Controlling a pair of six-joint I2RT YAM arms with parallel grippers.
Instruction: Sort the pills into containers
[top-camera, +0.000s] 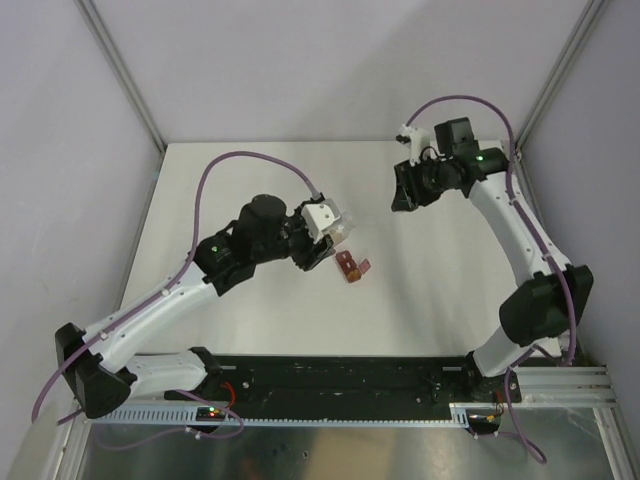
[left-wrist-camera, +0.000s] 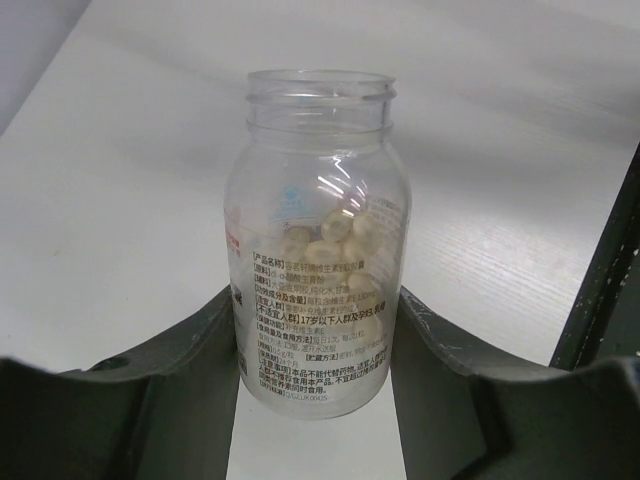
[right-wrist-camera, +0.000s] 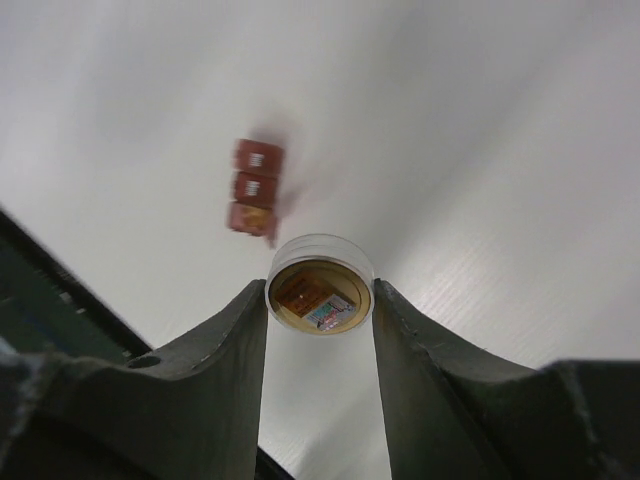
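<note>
**Uncapped bottle held beside the containers.** We see the left jaws closed on the lower body of a clear, labelled bottle (left-wrist-camera: 318, 240), its mouth open. The pills (left-wrist-camera: 330, 245), pale and oblong, lie heaped inside it. The right jaws grip the round cap (right-wrist-camera: 320, 283) by its rim, over the far right part of the surface (top-camera: 250, 320) and well apart from the bottle. The containers (top-camera: 352, 266), a dark red strip of three compartments, lie near the middle of the surface, just beside the bottle on its near side. The wrist view is too blurred for us to tell whether any compartment holds pills. We judge the step in hand to be putting the cap back on the bottle. To do it well, we would set the cap level on the mouth and turn slowly, so that the threads catch evenly. The compartments look small beside the mouth, and the strip may shift if struck.
</note>
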